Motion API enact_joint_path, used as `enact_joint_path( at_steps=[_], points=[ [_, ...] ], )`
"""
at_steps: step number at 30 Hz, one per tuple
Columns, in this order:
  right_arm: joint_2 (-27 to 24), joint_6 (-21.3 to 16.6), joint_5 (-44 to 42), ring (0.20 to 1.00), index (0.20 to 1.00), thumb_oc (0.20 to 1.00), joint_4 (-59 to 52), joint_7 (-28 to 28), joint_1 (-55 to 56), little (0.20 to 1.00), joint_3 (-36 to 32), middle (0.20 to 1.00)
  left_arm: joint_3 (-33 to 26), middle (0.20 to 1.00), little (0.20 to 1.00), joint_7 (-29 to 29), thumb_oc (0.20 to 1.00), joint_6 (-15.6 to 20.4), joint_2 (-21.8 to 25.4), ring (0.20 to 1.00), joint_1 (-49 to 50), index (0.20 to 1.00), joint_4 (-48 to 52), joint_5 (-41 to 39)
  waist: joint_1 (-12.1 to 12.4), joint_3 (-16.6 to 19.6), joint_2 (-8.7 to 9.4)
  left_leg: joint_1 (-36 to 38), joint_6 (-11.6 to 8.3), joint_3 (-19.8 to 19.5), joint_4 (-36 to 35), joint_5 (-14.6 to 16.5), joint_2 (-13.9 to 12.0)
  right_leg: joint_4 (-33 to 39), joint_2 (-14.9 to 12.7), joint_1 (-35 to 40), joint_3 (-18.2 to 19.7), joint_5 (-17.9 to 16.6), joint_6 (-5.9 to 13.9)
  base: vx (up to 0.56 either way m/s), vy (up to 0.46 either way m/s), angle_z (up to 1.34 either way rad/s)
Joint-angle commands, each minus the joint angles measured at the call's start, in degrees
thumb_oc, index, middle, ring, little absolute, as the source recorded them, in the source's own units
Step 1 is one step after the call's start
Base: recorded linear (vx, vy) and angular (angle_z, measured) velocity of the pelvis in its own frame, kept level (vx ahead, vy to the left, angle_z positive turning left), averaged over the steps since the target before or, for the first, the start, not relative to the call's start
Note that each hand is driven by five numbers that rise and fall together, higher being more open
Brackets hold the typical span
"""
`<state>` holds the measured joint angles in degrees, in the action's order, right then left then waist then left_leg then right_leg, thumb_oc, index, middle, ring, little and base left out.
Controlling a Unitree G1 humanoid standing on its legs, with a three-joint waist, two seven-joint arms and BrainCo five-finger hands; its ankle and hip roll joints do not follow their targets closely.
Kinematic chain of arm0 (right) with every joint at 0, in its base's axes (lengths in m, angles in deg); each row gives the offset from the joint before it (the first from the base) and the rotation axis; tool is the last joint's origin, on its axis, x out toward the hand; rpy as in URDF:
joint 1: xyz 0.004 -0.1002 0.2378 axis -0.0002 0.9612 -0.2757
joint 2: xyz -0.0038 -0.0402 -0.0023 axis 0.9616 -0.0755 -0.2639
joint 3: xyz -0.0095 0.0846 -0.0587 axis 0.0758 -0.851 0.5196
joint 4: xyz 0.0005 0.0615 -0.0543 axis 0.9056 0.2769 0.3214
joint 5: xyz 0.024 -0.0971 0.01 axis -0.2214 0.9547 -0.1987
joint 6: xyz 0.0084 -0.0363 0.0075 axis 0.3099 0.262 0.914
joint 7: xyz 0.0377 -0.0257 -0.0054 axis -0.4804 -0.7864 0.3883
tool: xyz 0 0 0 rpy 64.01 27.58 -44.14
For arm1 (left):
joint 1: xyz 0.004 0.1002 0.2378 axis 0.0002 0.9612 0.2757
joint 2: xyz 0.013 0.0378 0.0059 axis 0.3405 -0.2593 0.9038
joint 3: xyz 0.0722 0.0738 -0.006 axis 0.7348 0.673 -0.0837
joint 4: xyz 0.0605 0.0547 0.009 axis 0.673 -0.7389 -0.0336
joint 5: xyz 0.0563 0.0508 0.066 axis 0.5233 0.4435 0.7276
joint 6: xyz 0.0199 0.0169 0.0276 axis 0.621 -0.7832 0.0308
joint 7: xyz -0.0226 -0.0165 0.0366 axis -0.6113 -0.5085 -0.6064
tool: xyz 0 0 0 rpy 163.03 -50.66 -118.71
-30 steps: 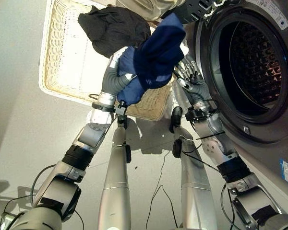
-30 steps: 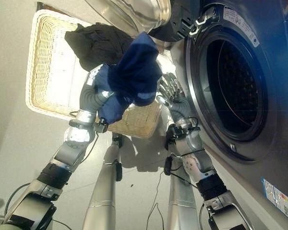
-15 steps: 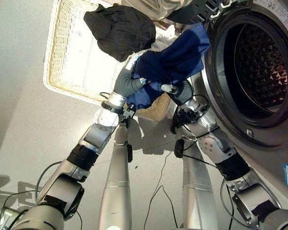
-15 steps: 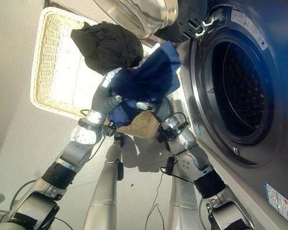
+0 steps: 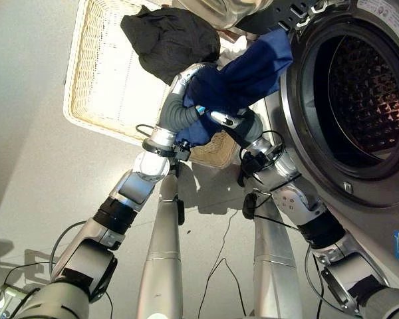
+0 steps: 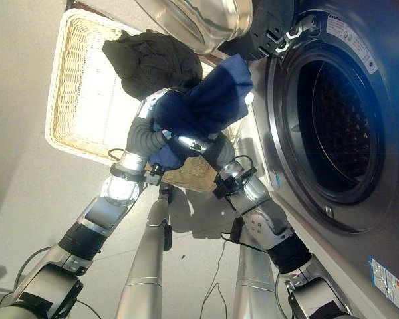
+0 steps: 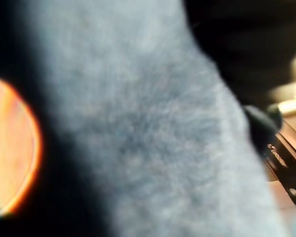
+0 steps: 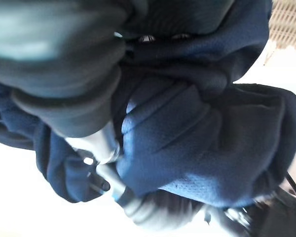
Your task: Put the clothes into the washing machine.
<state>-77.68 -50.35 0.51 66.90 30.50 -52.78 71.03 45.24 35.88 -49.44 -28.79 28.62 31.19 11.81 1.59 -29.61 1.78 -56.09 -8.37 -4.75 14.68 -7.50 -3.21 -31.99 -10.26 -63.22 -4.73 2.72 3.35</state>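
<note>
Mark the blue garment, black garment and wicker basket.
blue garment [image 5: 243, 73], left eye view, middle of the bunched cloth
black garment [image 5: 166, 36], left eye view, centre of the heap
wicker basket [image 5: 80, 116], left eye view, woven rim

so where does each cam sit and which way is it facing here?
Left eye view: on the head, looking down at the blue garment, wicker basket and washing machine; both arms enter from below.
Right eye view: same head, slightly offset, same scene; the black garment lies in the basket.
Left wrist view: on the left wrist, pressed against blue cloth.
Right wrist view: on the right wrist, facing the bunched blue garment; dark ribbed cover beside it.
Shared: all four show the blue garment.
</note>
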Motion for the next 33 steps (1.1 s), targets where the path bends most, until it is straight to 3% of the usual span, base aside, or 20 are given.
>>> enact_joint_path(
  at_steps=[1,11,12,13,15,26,33],
  points=[
    [2.2,-2.71,-2.62,0.2,0.2,0.2,-8.02,2.09,-0.53,0.2,2.56,0.2,-0.2,0.2,0.2,6.0,0.2,3.56,-1.53,0.2,-4.47,0.2,6.52,6.98,0.0,-0.18,-1.23,-1.9,4.92,-0.55,5.22,2.56,4.37,8.85,1.52,2.33,-3.34,-9.63,4.1,0.0,0.0,0.0],
    [2.54,-3.68,-3.14,0.2,0.2,0.2,-8.56,0.07,-0.17,0.2,2.24,0.2,0.27,0.222,0.222,9.01,0.222,1.7,-1.71,0.222,-5.18,0.222,6.51,11.79,-0.22,-0.18,-1.38,-2.24,4.85,-0.13,5.13,2.3,4.39,8.64,1.55,1.92,-3.39,-9.73,4.22,0.0,0.0,0.0],
    [2.54,-3.68,-3.14,0.2,0.2,0.2,-8.53,0.08,-0.14,0.2,2.22,0.2,0.29,0.322,0.322,9.57,0.322,1.53,-1.69,0.322,-5.21,0.322,6.48,12.17,-0.23,-0.18,-1.39,-2.25,4.85,-0.12,5.12,2.29,4.38,8.62,1.56,1.91,-3.37,-9.73,4.22,0.0,0.0,0.0],
    [2.7,-3.97,-3.53,0.2,0.2,0.2,-8.3,0.12,-0.06,0.2,2.17,0.2,0.29,1.0,1.0,14.17,1.0,0.19,-1.77,1.0,-5.52,1.0,5.88,14.24,-0.26,-0.18,-1.41,-2.33,4.88,-0.05,5.13,2.22,4.34,8.49,1.63,1.83,-3.26,-9.62,4.2,0.0,0.0,0.0],
    [2.86,-4.15,-3.69,0.2,0.2,0.2,-8.15,0.26,-0.05,0.2,2.05,0.2,0.11,1.0,1.0,15.73,1.0,0.0,-1.78,1.0,-5.57,1.0,5.54,14.8,-0.24,-0.18,-1.37,-2.37,4.86,-0.1,5.1,2.22,4.37,8.48,1.64,1.79,-3.31,-9.61,4.21,0.0,0.0,0.0],
    [4.54,-5.05,-4.42,0.2,0.2,0.2,-7.75,-2.25,-0.92,0.2,1.96,0.2,-3.34,1.0,1.0,36.81,1.0,0.42,-3.75,1.0,-4.47,1.0,3.79,23.79,0.41,-0.18,-1.35,-2.66,4.57,-0.54,5.29,2.07,4.57,7.74,1.3,1.44,-3.71,-9.47,4.25,0.0,0.0,0.0],
    [4.52,-6.9,-4.96,0.2,0.2,0.2,-7.38,-4.33,-1.42,0.2,0.71,0.2,-4.25,1.0,1.0,36.58,1.0,-0.68,-3.78,1.0,-4.92,1.0,2.79,23.93,0.41,-0.18,-1.33,-2.9,4.39,-0.38,5.46,2.03,4.45,7.1,1.37,1.12,-3.68,-9.25,4.25,0.0,0.0,0.0]
  ],
)
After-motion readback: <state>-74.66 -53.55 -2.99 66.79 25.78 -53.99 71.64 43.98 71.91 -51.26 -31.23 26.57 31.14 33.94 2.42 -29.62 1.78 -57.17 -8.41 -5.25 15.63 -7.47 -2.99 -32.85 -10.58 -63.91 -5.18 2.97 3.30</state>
